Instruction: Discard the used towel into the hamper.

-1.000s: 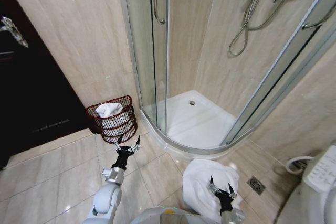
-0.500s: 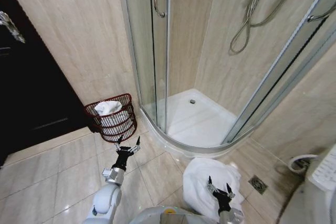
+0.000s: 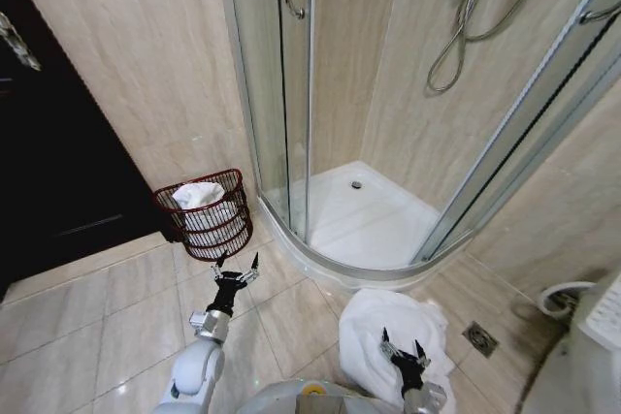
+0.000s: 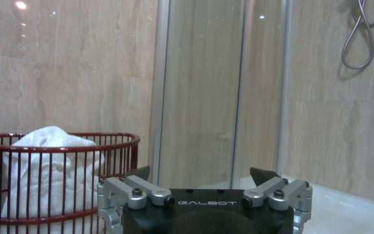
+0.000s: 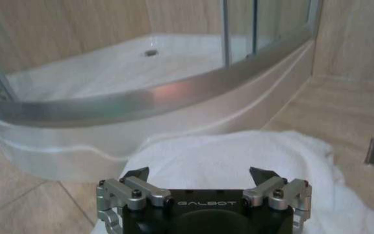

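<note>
- I am looking down from the robot's head at a tiled bathroom floor in front of a curved glass shower enclosure [image 3: 310, 143].
- A used white towel [image 3: 374, 336] lies crumpled on the floor, just outside the shower tray's rim and on the robot's right side.
- My right gripper [image 3: 399, 354] hangs directly over the towel, fingers spread wide and holding nothing. In the right wrist view the cloth [image 5: 239, 161] spreads just beyond the open fingertips.
- My left gripper [image 3: 236, 267] is also wide open and empty, pointing to the right of the hamper [image 3: 206, 215].
- The hamper, a red wire basket, stands against the wall to the left of the shower door and already has white cloth inside.
- Key relation: the towel lies under the right arm, while the hamper lies ahead and to the left, nearer the left arm.
</note>
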`<state>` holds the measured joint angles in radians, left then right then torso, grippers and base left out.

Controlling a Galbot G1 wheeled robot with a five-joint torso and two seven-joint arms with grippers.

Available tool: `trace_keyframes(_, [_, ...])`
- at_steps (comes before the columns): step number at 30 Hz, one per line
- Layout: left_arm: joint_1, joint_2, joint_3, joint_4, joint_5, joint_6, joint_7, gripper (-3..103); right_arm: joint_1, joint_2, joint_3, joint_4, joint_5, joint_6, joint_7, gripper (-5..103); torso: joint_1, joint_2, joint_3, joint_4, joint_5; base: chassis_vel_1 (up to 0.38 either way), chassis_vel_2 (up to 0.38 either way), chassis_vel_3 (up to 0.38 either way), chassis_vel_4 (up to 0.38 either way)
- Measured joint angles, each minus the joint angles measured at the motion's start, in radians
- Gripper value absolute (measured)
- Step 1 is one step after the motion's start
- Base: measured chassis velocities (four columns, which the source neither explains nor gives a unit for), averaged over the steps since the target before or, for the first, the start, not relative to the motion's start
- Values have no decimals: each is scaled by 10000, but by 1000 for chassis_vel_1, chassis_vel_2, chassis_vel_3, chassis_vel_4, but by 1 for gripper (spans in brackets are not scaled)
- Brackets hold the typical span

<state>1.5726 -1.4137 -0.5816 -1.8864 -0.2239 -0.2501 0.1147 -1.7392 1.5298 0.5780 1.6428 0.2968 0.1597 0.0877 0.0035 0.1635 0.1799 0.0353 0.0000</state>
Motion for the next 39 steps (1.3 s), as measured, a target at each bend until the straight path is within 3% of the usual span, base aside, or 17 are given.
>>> trace_keyframes(11, [-46,-12,-35,69,-47,-133,-2,100,1089,-76,165,-1246,542,-875,-258,100,-30,-301,-233,2,0,0,0,0,0])
trace_keyframes(31, [-87,-99,-121,-89,69,57,-15,100,2529,-331,427,-2982,837,-1819,-923,102,-34,-247,-200,0,-1,0,0,0,0])
trace_keyframes(33, [-97,-172,-107,-169,92,124,-22,100,2567,-320,431,-3010,833,-1841,-923,98,-34,-243,-198,0,0,0,0,0,0])
trace_keyframes(37, [-12,-354,-44,-454,209,280,-31,100,2594,-360,428,-3070,831,-1935,-924,77,-35,-230,-189,0,0,0,0,0,0])
trace_keyframes(39, [13,-376,-44,-482,254,278,-49,100,2598,-361,433,-3095,837,-1936,-924,77,-35,-228,-188,1,0,0,0,0,0])
